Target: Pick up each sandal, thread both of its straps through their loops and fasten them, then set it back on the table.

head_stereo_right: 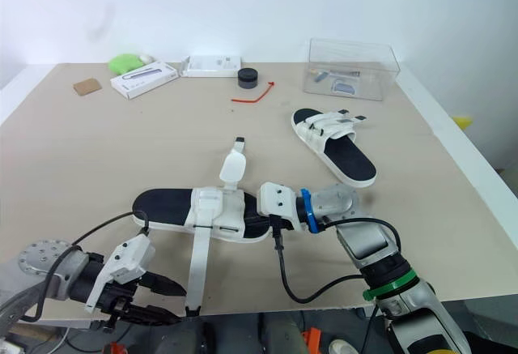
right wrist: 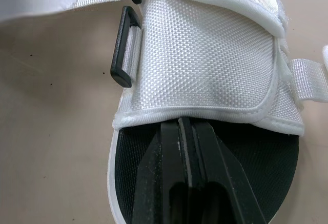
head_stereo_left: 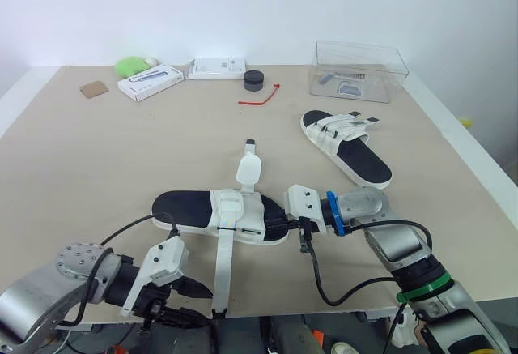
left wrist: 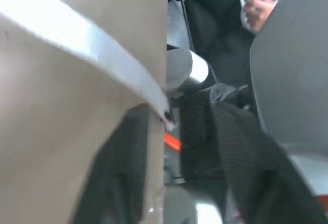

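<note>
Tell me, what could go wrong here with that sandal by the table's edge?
The near sandal lies close to the front edge of the table, its long strap reaching that edge by the left pincer; a tug might drag it off. The right pincer, shut and tucked under the upper, may slip out, leaving the sandal loose.

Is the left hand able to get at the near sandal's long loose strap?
Likely yes: the strap ends at the edge of the table, right beside the left hand, which is open toward it with nothing between.
</note>
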Controlling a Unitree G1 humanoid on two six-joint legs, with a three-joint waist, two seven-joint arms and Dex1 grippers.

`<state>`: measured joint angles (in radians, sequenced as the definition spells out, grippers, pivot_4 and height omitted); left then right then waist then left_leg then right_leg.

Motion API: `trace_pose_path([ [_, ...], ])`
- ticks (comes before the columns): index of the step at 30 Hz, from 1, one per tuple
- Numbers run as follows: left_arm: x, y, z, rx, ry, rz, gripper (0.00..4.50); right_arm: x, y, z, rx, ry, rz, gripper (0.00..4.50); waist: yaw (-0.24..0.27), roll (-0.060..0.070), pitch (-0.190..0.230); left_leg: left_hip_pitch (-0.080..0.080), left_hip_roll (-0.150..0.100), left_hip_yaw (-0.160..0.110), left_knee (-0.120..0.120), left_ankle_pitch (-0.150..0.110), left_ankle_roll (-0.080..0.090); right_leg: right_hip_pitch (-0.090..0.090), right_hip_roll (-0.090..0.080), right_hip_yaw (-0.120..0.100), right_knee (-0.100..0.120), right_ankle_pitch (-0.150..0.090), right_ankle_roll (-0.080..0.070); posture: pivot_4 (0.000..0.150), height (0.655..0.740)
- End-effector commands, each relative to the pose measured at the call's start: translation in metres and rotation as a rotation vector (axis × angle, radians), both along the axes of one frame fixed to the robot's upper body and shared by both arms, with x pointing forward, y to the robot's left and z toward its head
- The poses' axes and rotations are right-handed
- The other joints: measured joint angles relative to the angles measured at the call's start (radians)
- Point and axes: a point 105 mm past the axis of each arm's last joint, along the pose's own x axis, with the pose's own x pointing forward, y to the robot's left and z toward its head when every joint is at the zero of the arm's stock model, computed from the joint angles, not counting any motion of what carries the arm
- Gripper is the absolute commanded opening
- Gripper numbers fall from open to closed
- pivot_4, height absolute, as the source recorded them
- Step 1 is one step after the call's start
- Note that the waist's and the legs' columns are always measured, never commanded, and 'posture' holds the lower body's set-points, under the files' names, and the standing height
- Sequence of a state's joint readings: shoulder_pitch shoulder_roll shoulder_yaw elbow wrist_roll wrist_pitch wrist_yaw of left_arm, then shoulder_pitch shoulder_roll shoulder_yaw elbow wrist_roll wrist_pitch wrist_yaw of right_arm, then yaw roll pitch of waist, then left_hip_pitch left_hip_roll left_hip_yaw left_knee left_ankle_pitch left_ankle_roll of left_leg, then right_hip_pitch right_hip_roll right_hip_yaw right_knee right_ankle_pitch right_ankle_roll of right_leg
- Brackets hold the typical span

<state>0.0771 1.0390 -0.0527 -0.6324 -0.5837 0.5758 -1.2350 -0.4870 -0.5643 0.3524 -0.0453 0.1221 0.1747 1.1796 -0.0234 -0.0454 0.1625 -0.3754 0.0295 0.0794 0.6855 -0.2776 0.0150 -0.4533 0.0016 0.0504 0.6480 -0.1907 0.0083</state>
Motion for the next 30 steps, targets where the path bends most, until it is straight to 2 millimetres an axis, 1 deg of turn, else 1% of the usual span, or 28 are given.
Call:
trace_pose_path([
  [1, 0.030, 0.002, 0.037, 0.043, -0.567, -0.168, 3.86, -0.001, -0.001, -0.006, -0.035, 0.020, 0.017, 0.00, 0.002, 0.000, 0.000, 0.000, 0.000, 0.000, 0.000, 0.000, 0.000, 0.000, 0.000, 0.000, 0.000, 0.000, 0.000, 0.150, 0.7400],
  [2, 0.037, 0.002, 0.043, 0.052, -0.682, -0.207, 4.27, -0.001, -0.001, -0.006, -0.036, 0.021, 0.018, 0.00, 0.002, 0.000, 0.000, 0.000, -0.001, 0.000, 0.000, 0.000, 0.000, 0.001, -0.001, 0.000, 0.000, 0.000, 0.000, 0.150, 0.7400],
  [3, 0.043, 0.002, 0.047, 0.064, -0.805, -0.268, 4.39, -0.001, -0.001, -0.006, -0.038, 0.021, 0.021, 0.00, 0.002, 0.000, 0.000, 0.000, 0.000, 0.000, 0.000, 0.000, 0.000, 0.001, 0.000, 0.000, 0.000, 0.000, 0.000, 0.150, 0.7400],
  [5, 0.048, -0.003, 0.048, 0.080, -0.972, -0.398, 4.39, -0.001, 0.000, -0.006, -0.039, 0.022, 0.025, 0.00, 0.002, 0.002, 0.000, 0.001, 0.000, 0.001, 0.000, 0.000, 0.000, 0.001, -0.001, 0.000, 0.000, 0.000, 0.000, 0.150, 0.7400],
  [7, 0.047, -0.009, 0.042, 0.071, -1.057, -0.498, 4.39, 0.000, 0.000, -0.005, -0.039, 0.022, 0.026, 0.00, 0.000, 0.001, 0.000, 0.001, 0.000, 0.001, 0.000, 0.000, 0.000, 0.001, 0.000, 0.000, -0.001, 0.001, -0.001, 0.150, 0.7400],
  [10, 0.040, -0.016, 0.028, 0.033, -1.111, -0.622, 4.39, 0.000, 0.001, -0.005, -0.040, 0.022, 0.028, 0.00, -0.001, 0.001, 0.000, 0.001, 0.000, 0.003, -0.001, -0.001, 0.001, 0.001, 0.000, 0.002, -0.001, 0.000, 0.000, 0.150, 0.7400],
  [12, 0.038, -0.020, 0.024, 0.006, -1.129, -0.655, 4.39, 0.000, 0.000, -0.005, -0.042, 0.021, 0.028, 0.00, -0.001, 0.001, 0.000, 0.001, 0.000, 0.003, -0.001, -0.002, 0.002, 0.001, 0.000, 0.002, -0.001, 0.001, 0.000, 0.150, 0.7400],
  [16, 0.038, -0.036, 0.021, -0.049, -1.152, -0.686, 4.39, 0.001, -0.002, -0.004, -0.042, 0.022, 0.016, 0.00, 0.000, 0.001, 0.000, 0.001, 0.000, 0.004, 0.000, -0.002, 0.002, 0.001, 0.000, 0.002, -0.001, 0.001, 0.001, 0.150, 0.7400],
  [21, 0.045, -0.047, 0.020, -0.074, -1.130, -0.671, 4.39, 0.001, -0.003, -0.004, -0.045, 0.021, 0.007, 0.00, 0.000, 0.001, 0.000, 0.001, 0.000, 0.005, 0.001, -0.001, 0.002, 0.002, 0.000, 0.004, -0.001, 0.002, 0.003, 0.150, 0.7400],
  [23, 0.046, -0.049, 0.019, -0.079, -1.121, -0.671, 3.87, 0.002, -0.004, -0.004, -0.048, 0.020, 0.004, 0.00, 0.000, 0.001, 0.000, 0.001, 0.000, 0.005, 0.001, -0.001, 0.002, 0.002, 0.000, 0.004, -0.001, 0.003, 0.004, 0.150, 0.7400],
  [24, 0.046, -0.049, 0.019, -0.080, -1.116, -0.672, 3.76, 0.002, -0.004, -0.004, -0.049, 0.020, 0.004, 0.00, 0.000, 0.001, 0.000, 0.001, 0.000, 0.005, 0.001, -0.001, 0.002, 0.002, 0.000, 0.004, -0.001, 0.003, 0.004, 0.150, 0.7400],
  [25, 0.046, -0.050, 0.019, -0.082, -1.110, -0.676, 3.23, 0.002, -0.005, -0.004, -0.050, 0.020, 0.003, 0.00, 0.000, 0.001, 0.000, 0.001, 0.000, 0.005, 0.001, -0.001, 0.002, 0.002, 0.001, 0.005, -0.001, 0.003, 0.004, 0.150, 0.7400],
  [27, 0.047, -0.052, 0.018, -0.085, -1.093, -0.671, 2.48, 0.003, -0.005, -0.004, -0.051, 0.019, 0.001, 0.00, 0.000, 0.001, 0.000, 0.001, 0.000, 0.005, 0.001, -0.001, 0.002, 0.002, 0.001, 0.005, -0.001, 0.003, 0.005, 0.150, 0.7400],
  [28, 0.047, -0.052, 0.018, -0.087, -1.089, -0.667, 1.88, 0.003, -0.005, -0.004, -0.051, 0.019, 0.001, 0.00, 0.000, 0.001, 0.000, 0.001, 0.000, 0.005, 0.001, -0.001, 0.002, 0.002, 0.001, 0.005, -0.001, 0.003, 0.005, 0.150, 0.7400],
  [29, 0.048, -0.053, 0.019, -0.089, -1.085, -0.660, 1.69, 0.002, -0.005, -0.004, -0.051, 0.019, 0.001, 0.00, 0.000, 0.001, 0.000, 0.001, 0.000, 0.005, 0.001, -0.001, 0.002, 0.002, 0.001, 0.005, -0.001, 0.003, 0.005, 0.150, 0.7400],
  [30, 0.049, -0.053, 0.020, -0.095, -1.079, -0.644, 1.18, 0.002, -0.005, -0.004, -0.051, 0.019, 0.001, 0.00, 0.000, 0.001, 0.000, 0.001, 0.000, 0.005, 0.001, -0.001, 0.002, 0.002, 0.001, 0.005, -0.001, 0.003, 0.005, 0.150, 0.7400],
])
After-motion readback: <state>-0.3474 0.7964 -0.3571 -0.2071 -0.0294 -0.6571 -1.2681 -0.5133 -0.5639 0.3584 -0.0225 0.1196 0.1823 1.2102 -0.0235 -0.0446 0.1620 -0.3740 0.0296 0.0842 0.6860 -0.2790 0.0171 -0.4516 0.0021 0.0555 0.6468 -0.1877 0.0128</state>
